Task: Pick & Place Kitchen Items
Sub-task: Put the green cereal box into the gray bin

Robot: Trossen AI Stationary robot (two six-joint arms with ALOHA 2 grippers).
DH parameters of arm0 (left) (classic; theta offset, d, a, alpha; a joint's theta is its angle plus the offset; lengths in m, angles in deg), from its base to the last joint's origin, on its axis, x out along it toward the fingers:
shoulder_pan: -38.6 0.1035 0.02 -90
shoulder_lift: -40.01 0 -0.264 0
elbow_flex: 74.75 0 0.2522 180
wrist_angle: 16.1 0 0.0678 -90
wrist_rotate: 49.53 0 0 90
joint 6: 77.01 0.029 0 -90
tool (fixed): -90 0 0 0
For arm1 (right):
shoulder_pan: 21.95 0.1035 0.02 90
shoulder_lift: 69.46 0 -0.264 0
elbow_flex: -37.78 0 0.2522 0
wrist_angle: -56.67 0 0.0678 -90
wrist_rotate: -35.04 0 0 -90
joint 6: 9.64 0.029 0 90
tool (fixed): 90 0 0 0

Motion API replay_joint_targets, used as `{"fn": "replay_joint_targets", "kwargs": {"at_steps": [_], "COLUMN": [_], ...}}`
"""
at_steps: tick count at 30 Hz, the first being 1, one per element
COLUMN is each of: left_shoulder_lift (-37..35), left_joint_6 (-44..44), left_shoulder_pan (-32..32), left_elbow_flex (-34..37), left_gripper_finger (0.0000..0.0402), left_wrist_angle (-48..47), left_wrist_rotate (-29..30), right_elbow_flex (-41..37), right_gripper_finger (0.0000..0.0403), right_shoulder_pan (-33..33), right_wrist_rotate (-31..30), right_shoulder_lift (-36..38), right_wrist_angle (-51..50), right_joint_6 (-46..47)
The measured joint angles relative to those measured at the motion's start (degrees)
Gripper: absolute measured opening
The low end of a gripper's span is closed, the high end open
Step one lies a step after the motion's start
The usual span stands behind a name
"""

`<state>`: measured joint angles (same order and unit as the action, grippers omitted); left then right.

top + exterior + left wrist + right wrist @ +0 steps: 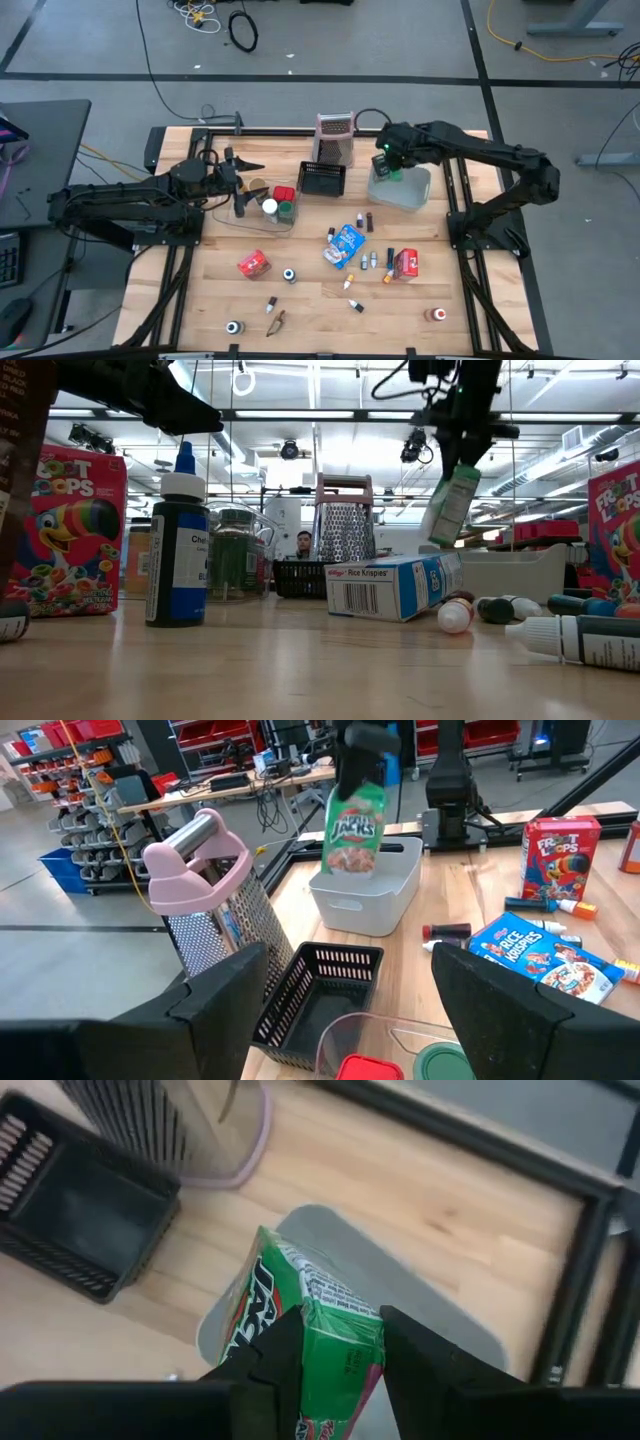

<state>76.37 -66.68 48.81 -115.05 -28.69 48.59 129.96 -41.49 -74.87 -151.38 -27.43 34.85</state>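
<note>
My right gripper (385, 158) is over the grey tray (412, 193) at the table's far right and is shut on a green cereal packet (354, 818). The packet hangs above the tray (345, 905), also in the low view (453, 503). My left gripper (240, 183) is open, with nothing between its fingers, over the clear tub (285, 218) that holds white, green and red lidded jars. On the near half of the table lie two red packets (253, 263) (405, 263), a blue packet (347, 243), tiny bottles (370, 260) and round jars (232, 327). My right gripper (340, 1375) pinches the green packet's upper end (340, 1330) between its two fingers. The fingers (290, 1355) come from above and point down. The packet hangs below them, slightly tilted, lifted clear above the grey tray (440, 1320).
The tall silvery grater (335, 140) stands at the far edge, with the black mesh basket (322, 179) just in front of it, between the two grippers. A black frame runs round the table top. Bare wood shows near the table's near edge.
</note>
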Motion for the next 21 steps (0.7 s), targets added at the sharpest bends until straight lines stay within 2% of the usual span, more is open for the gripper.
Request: {"fn": "replay_joint_targets", "kwargs": {"at_steps": [4,8,14,18,21], "left_shoulder_lift": [0.0,0.0,0.0,0.0,0.0], "left_joint_6": [0.0,0.0,0.0,0.0,0.0], "left_shoulder_pan": [0.0,0.0,0.0,0.0,0.0], "left_elbow_flex": [0.0,0.0,0.0,0.0,0.0], "left_gripper_finger": [0.0291,0.0291,0.0291,0.0291,0.0291], "left_wrist_angle": [0.0,0.0,0.1,0.1,0.1], "left_wrist_rotate": [0.0,0.0,0.0,0.0,0.0], "right_elbow_flex": [-3.9,-6.9,-11.3,-13.3,-13.3], "right_gripper_finger": [0.012,0.012,0.0123,0.0149,0.0176], "right_shoulder_pan": [-1.1,-1.4,-2.3,-3.1,-3.8], "right_wrist_rotate": [3.8,3.8,3.4,5.1,3.9], "right_shoulder_lift": [-0.6,-0.6,-0.6,-0.6,-0.6], "right_wrist_angle": [1.6,4.1,16.9,22.2,23.4], "right_joint_6": [-1.3,-0.5,-3.0,-6.6,-8.2]}}
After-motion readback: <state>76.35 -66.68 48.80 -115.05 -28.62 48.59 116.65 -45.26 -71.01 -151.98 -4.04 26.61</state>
